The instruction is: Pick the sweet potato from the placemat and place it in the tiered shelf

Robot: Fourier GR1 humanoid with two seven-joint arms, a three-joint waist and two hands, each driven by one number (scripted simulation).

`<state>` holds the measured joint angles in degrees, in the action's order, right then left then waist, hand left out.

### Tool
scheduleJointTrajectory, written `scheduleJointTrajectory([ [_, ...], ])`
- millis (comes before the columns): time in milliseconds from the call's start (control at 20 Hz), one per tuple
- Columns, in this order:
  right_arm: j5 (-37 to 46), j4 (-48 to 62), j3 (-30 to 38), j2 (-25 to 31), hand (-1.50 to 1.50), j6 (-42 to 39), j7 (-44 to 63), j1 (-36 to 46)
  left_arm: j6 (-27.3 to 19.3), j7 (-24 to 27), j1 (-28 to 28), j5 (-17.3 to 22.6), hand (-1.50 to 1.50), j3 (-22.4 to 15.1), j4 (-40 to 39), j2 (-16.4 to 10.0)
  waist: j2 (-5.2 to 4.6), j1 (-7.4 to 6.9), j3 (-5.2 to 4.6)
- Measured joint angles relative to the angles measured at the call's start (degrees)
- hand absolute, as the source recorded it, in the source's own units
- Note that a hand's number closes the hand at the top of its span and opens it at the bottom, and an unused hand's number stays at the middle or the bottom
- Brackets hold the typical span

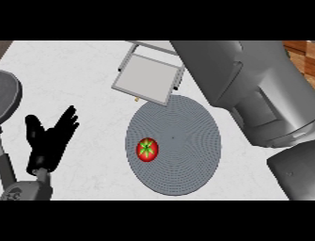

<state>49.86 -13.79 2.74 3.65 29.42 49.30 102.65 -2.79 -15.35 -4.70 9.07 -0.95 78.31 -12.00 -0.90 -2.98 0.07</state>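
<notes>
On the left half of the round grey placemat [187,160], just below the frame's middle, sits a small red fruit [147,149] with a green star on top, a tomato, not the sweet potato to be picked. Nothing touches it. The left hand [49,139] rests at the frame's left, well apart from the mat, fingers straight, holding nothing. The right forearm [257,89] fills the upper right; its hand is out of sight. Placing looks like the step in hand: the right arm is stretched out towards the tiered shelf [145,75] at upper centre, whose top tray shows nothing on it.
</notes>
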Motion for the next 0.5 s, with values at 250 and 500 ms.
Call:
scheduleJointTrajectory([
  [250,-2.37,-2.86,3.29,-0.24,-1.5,6.47,-1.72,-1.22,0.54,0.18,-0.02,0.56,0.0,0.84,-0.59,-0.19,0.07,0.26,0.09],
  [500,-5.49,-6.18,7.29,-0.17,-1.5,12.16,-4.15,-1.55,0.6,-0.16,0.14,0.42,0.0,0.82,-0.12,-0.16,0.13,0.31,0.07],
])
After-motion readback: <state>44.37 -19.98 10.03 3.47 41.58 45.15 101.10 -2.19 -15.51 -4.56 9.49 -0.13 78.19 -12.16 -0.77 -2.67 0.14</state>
